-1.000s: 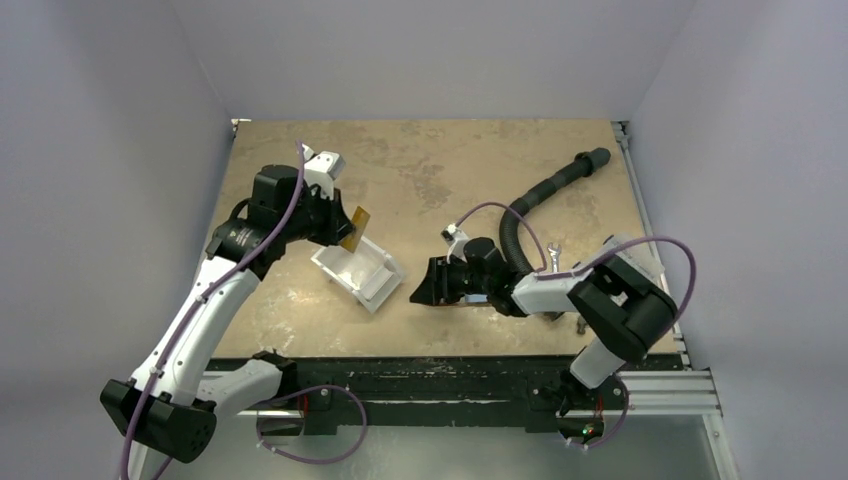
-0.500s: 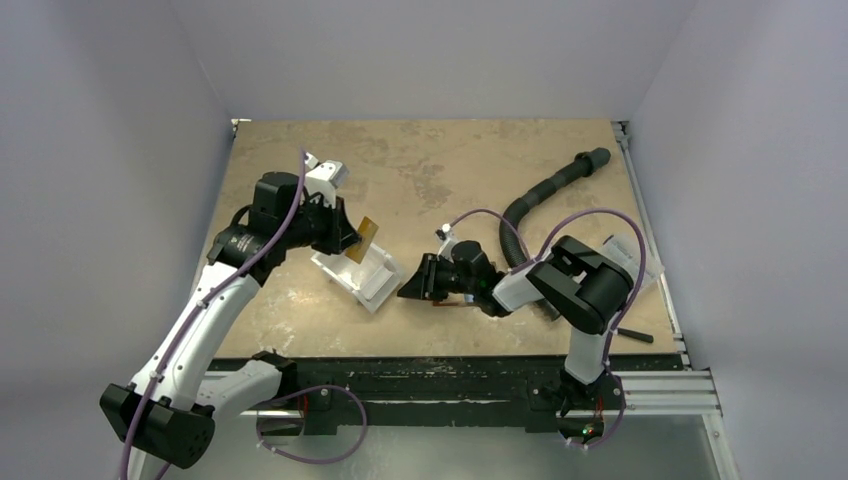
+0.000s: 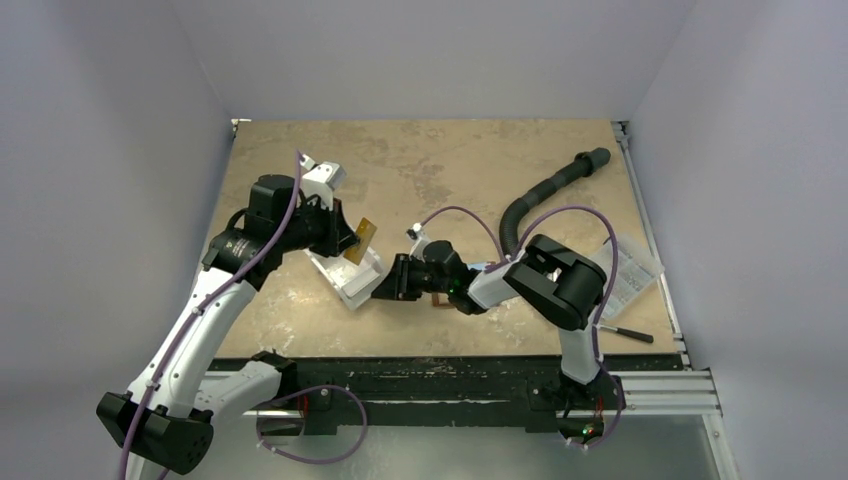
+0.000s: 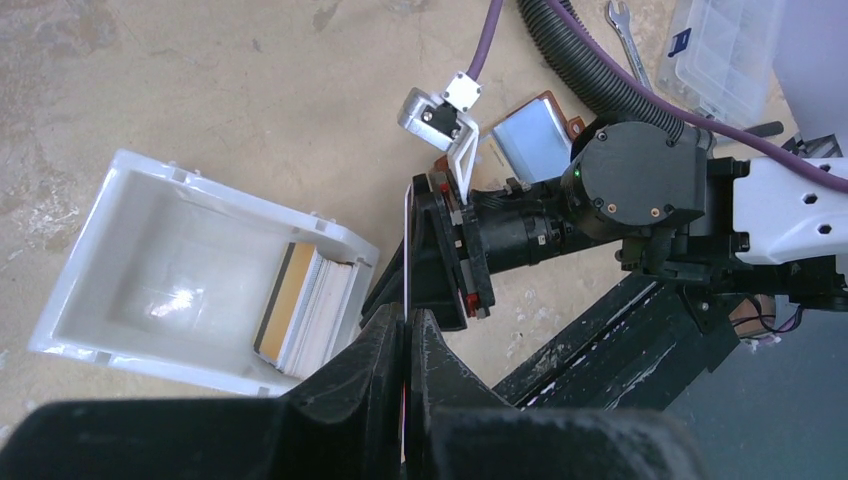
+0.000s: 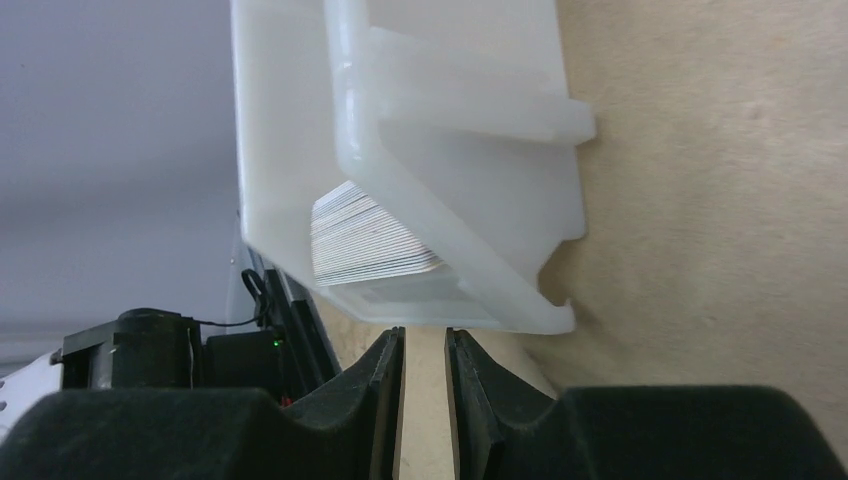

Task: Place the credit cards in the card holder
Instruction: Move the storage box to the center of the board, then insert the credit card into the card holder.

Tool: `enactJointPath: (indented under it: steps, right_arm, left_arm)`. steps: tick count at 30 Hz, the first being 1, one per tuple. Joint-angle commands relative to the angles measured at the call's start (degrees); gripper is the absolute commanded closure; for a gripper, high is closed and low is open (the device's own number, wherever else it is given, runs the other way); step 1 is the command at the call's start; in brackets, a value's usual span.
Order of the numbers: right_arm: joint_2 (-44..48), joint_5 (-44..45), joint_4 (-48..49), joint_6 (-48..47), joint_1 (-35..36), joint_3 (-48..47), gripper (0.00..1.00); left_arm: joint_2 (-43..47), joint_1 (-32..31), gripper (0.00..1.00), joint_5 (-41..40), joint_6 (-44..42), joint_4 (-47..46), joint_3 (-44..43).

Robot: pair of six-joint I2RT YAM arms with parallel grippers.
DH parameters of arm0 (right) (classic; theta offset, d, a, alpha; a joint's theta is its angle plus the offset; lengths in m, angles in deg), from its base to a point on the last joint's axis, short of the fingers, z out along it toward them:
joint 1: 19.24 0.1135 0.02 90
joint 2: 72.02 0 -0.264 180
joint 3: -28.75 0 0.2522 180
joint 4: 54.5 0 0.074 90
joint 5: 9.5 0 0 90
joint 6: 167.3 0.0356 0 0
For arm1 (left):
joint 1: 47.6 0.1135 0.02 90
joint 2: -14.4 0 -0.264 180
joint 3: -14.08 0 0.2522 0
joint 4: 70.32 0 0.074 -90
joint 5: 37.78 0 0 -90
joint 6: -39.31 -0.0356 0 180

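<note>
Box [image 3: 350, 282] rim now reached by right claw [image 3: 381, 290].

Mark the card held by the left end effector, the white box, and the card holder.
held card [image 3: 366, 238]: top external view, gold face.
white box [image 4: 180, 285]: left wrist view, bare inside.
card holder [image 4: 530, 140]: left wrist view, grey inner pocket.

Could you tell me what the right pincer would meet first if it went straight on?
The right pincer would probably meet the white plastic box first, its wall lying just beyond the fingertips; exact depth is unclear.
</note>
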Motion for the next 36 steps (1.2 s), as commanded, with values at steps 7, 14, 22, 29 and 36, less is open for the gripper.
enactJointPath:
  steps: [7, 14, 22, 29, 36]
  right_arm:
    - [10.9, 5.3, -5.5, -7.1, 0.5, 3.8, 0.58]
    - [29.0, 15.8, -25.0, -18.5, -4.6, 10.0, 0.38]
    - [44.6, 17.2, -34.8, -19.6, -23.2, 20.5, 0.39]
    - [43.5, 16.0, -37.6, -15.8, -29.1, 22.3, 0.42]
    - [43.7, 11.0, -34.3, -14.6, -29.2, 24.8, 0.44]
  left_arm:
    - [0.3, 0.1, 1.0, 5.7, 5.2, -6.1, 4.6]
    - [-1.7, 0.1, 1.0, 12.8, 12.5, -16.3, 10.1]
    - [-5.0, -10.2, 1.0, 10.0, 23.7, -31.6, 17.6]
    - [-16.0, -25.0, 1.0, 3.4, 33.2, -49.5, 21.7]
    - [-26.9, -30.0, 1.0, -2.6, 36.0, -53.6, 18.9]
